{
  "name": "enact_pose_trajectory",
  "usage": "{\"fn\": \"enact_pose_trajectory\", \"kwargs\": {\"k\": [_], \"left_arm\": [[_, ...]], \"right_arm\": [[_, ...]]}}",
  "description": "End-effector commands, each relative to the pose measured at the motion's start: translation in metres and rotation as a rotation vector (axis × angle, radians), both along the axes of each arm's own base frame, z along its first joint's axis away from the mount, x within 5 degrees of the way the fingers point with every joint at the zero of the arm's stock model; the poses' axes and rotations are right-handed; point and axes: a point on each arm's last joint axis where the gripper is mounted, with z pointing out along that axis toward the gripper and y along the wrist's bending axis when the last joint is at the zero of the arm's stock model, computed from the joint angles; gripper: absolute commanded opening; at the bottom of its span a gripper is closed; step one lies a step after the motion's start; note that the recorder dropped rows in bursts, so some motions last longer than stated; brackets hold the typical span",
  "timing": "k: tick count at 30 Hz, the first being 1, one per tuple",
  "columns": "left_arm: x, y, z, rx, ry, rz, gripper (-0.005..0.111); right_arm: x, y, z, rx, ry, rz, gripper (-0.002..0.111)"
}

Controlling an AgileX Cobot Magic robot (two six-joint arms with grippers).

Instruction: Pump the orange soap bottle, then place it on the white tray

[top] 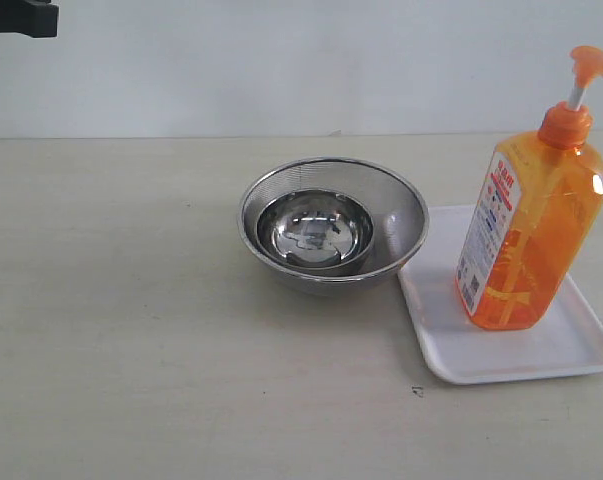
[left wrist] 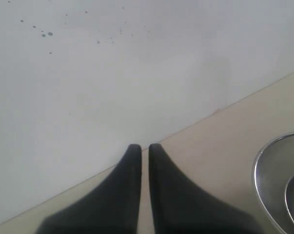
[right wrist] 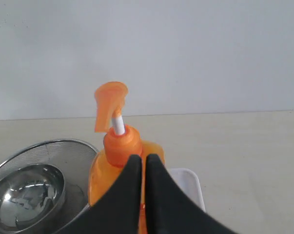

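The orange soap bottle [top: 526, 230] stands upright on the white tray [top: 521, 362] at the right of the table, its pump head raised on the white stem. In the right wrist view my right gripper [right wrist: 144, 157] is shut and empty, hovering apart from the orange soap bottle [right wrist: 121, 146], which stands just beyond its tips with a corner of the white tray [right wrist: 188, 183] beside it. My left gripper [left wrist: 145, 146] is shut on nothing, held over bare table near the back wall. Neither gripper's fingers show in the exterior view.
A round steel mesh bowl [top: 331, 225] with a smaller steel bowl inside sits at the table's middle, touching the tray's left edge. Its rim shows as the bowl [left wrist: 283, 180] and the bowl [right wrist: 34, 190] in both wrist views. A dark arm part [top: 19, 18] hangs at the upper left.
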Motion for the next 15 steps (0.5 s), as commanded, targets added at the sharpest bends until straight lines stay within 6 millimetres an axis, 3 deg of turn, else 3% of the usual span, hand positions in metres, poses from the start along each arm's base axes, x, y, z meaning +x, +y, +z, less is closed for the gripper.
{"fn": "enact_pose_trajectory", "kwargs": {"k": [1, 9, 15], "left_arm": [[-0.001, 0.0, 0.0, -0.008, 0.0, -0.002, 0.005], [-0.001, 0.0, 0.0, -0.008, 0.0, -0.002, 0.005], [-0.001, 0.0, 0.0, -0.008, 0.0, -0.002, 0.005]], "right_arm": [[-0.012, 0.0, -0.006, 0.016, -0.016, -0.011, 0.0], [-0.044, 0.001, -0.028, 0.035, -0.071, -0.007, 0.0], [-0.063, 0.001, -0.056, 0.074, -0.084, -0.01, 0.0]]}}
